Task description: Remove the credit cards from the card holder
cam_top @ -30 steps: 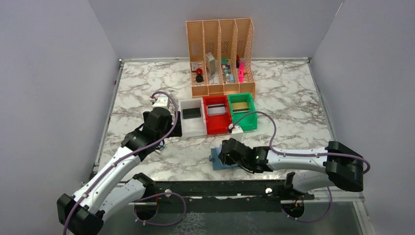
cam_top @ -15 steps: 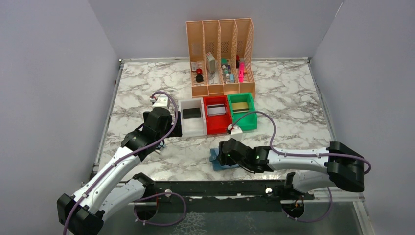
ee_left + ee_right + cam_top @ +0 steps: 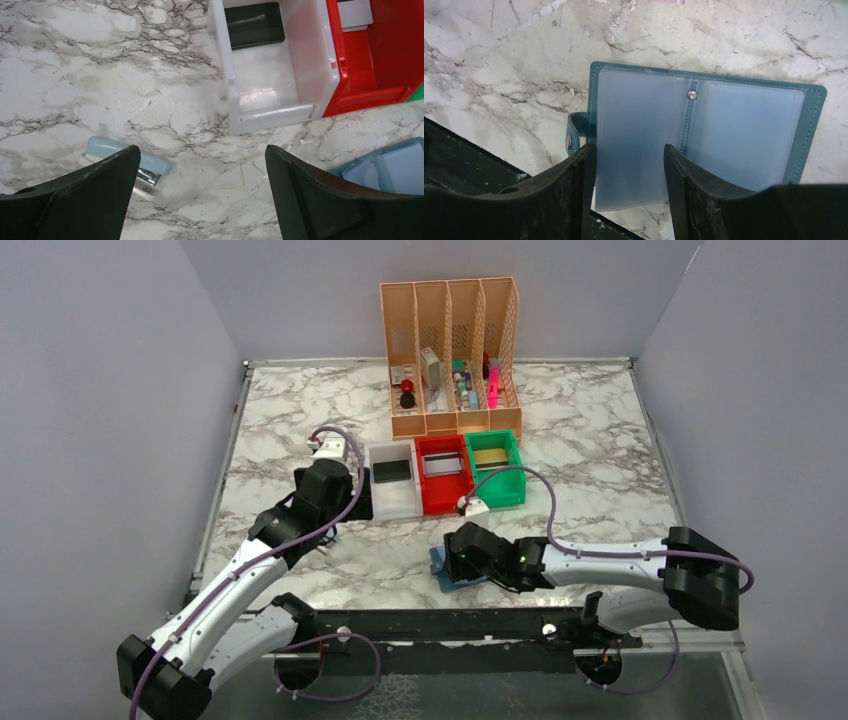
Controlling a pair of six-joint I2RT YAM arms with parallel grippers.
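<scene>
- The card holder [image 3: 734, 125] lies spread open, clear pockets up, near the counter's [image 3: 600, 440] front edge.
- The right pincer [image 3: 629, 152] is released, its fingers parted over the holder's snap-tab half and pinching nothing.
- The left pincer [image 3: 200, 152] is spread wide and empty, near the white bin [image 3: 310, 65].

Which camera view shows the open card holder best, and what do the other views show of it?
The right wrist view: the card holder lies open, both clear pockets and the snap tab visible. In the top view the right gripper covers most of it; only a blue edge shows. The left wrist view catches one corner.
</scene>
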